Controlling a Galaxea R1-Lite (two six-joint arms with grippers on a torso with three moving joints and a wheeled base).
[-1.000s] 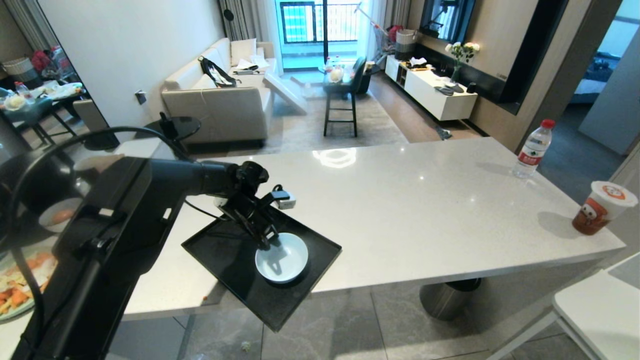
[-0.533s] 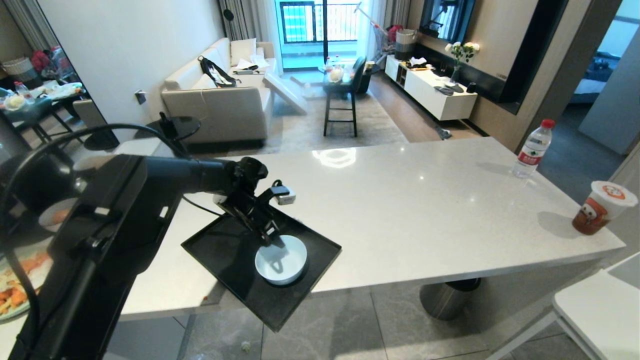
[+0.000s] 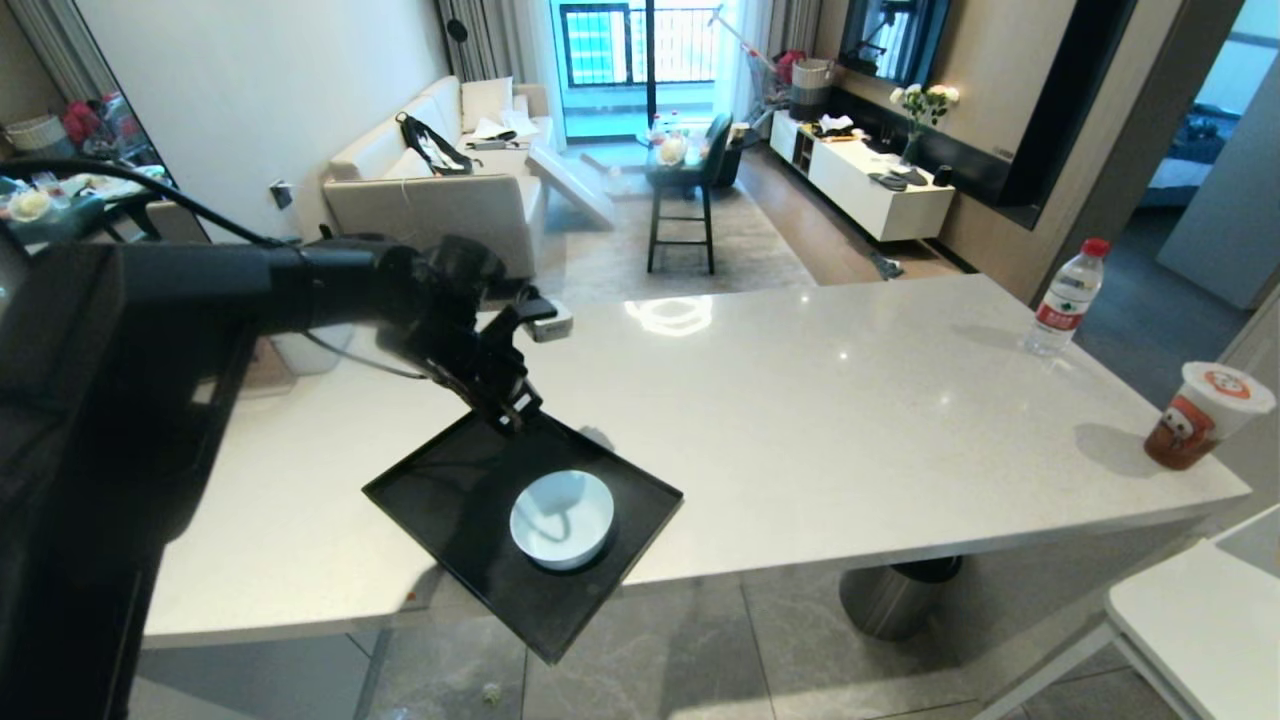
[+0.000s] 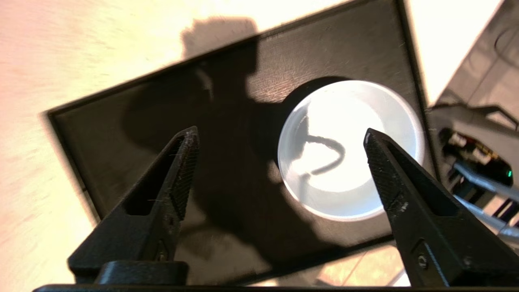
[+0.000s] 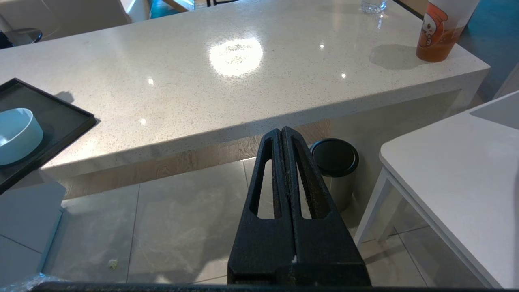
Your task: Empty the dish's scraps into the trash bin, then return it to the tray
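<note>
The dish (image 3: pixel 562 518), a pale blue-white bowl, stands empty on the black tray (image 3: pixel 450 500), which juts over the table's near edge. My left gripper (image 3: pixel 510 415) hangs open above the tray's far corner, clear of the dish and holding nothing. In the left wrist view its spread fingers (image 4: pixel 279 132) frame the dish (image 4: pixel 350 178) and the tray (image 4: pixel 142 121) below. My right gripper (image 5: pixel 282 129) is shut and parked low, pointing ahead, nearly level. From there the dish (image 5: pixel 16 134) and tray (image 5: pixel 61 117) show at the side. The scraps are out of view.
The trash bin, a dark grey cylinder (image 3: pixel 895 595), stands on the floor under the table. A water bottle (image 3: pixel 1067 297) and a drink cup (image 3: pixel 1205 415) stand at the table's right end. A white side table (image 3: pixel 1200 620) is near right. A small pale bit (image 3: pixel 490 690) lies on the floor.
My left gripper was shut on the dish's rim. It has opened, let go, and risen almost straight up. The dish stays put on the tray.
</note>
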